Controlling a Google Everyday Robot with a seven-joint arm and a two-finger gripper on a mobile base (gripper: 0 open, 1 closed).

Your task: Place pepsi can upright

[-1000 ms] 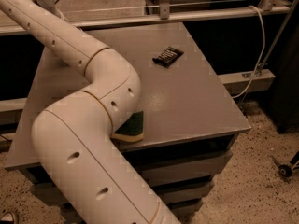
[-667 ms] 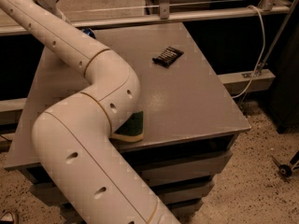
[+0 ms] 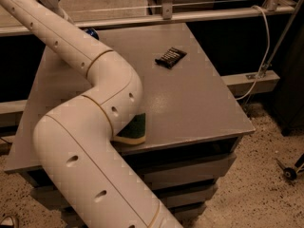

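A small piece of the blue pepsi can [image 3: 91, 33] shows at the far left of the grey table [image 3: 194, 103], just behind my white arm [image 3: 107, 80]. The arm hides most of the can, and I cannot tell whether it stands or lies. The arm crosses the left side of the view and runs off the top left corner. My gripper is out of view behind the arm.
A dark snack-bar wrapper [image 3: 170, 57] lies at the table's far right. A green sponge [image 3: 134, 129] lies at the front edge, partly under my arm. A metal rail [image 3: 199, 15] runs behind the table. A white cable [image 3: 265, 46] hangs at the right.
The arm has shifted slightly, and a bit of the blue can now shows beside it at the table's far left. The wrapper and sponge have not moved.
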